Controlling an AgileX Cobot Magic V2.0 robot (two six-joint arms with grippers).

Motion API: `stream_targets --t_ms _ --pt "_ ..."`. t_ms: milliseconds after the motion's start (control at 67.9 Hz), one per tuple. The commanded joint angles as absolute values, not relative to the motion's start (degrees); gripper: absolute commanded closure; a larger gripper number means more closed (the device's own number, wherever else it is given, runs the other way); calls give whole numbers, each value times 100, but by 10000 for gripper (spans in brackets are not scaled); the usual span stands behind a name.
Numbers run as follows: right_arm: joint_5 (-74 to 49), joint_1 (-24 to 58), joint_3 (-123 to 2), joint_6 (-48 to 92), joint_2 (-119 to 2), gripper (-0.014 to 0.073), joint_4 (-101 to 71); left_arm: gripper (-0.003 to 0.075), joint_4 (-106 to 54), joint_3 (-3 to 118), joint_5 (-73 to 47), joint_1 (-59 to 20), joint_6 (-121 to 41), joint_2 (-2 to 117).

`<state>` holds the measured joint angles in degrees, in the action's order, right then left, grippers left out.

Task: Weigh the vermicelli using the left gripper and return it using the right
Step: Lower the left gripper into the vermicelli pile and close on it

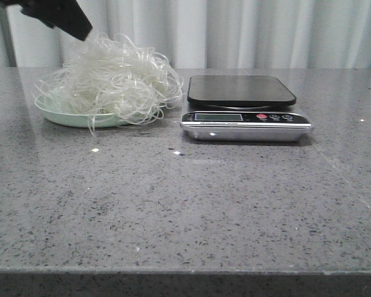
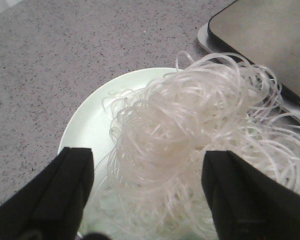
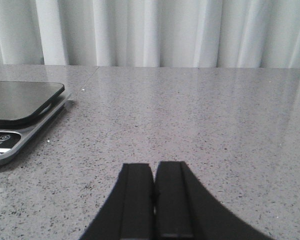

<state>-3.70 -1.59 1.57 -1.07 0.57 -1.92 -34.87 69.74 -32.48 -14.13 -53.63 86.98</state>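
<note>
Hovering spread wide above the vermicelli, the left gripper held nothing; noodles lay on the green plate, the scale was bare, and the right gripper was clenched, so weighing and return remained.

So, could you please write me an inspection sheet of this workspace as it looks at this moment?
Surface: grey speckled stone table, dry, small light reflections.
Job's things: vermicelli heaped on the pale green plate, strands hanging over the rim; kitchen scale beside the plate, its black platform bare.
Clutter: nothing seen.
Grippers: left gripper open, its fingers on either side of the vermicelli, not closed on it; right gripper shut, holding nothing, low over bare table beside the scale.
Cables: nothing seen.
Surroundings: white pleated curtain behind the table.
</note>
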Motion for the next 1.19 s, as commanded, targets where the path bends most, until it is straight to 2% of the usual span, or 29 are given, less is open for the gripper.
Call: stream_targets --t_ms 0,265,604,751,766,810,825,884,913,972,1178 --pt "33 -178 115 -99 152 443 -128 204 -3965 7240 -2876 -1450 -5603 8732" --pt "33 -178 115 -99 152 443 -128 204 -4439 7281 -2272 -1450 -5617 9303" --pt "33 -178 115 -99 152 443 -128 219 -4969 7293 -2879 -1450 -5617 9810" --pt "33 -178 115 -99 152 443 -128 344 -4969 7293 -2877 -1450 -5617 9816" --pt "33 -178 115 -99 152 443 -128 395 -4969 7304 -2877 -1450 -5617 9816" --pt "33 -178 115 -99 152 443 -128 429 -4969 7304 -2877 -1450 -5617 9816" --pt "33 -178 115 -99 152 443 -128 477 -4969 7304 -2877 -1450 -5617 9816" --pt "33 -178 115 -99 152 443 -128 576 -4969 7304 -2877 -1450 -5617 9816" --pt "33 -178 115 -99 152 443 -128 599 -4969 7304 -2877 -1450 -5617 9816" --pt "33 -178 115 -99 152 443 -128 571 -4980 7304 -2877 -1440 -5617 9816" --pt "33 -178 115 -99 152 443 -128 574 -5162 7421 -2854 -1416 -5617 9623"
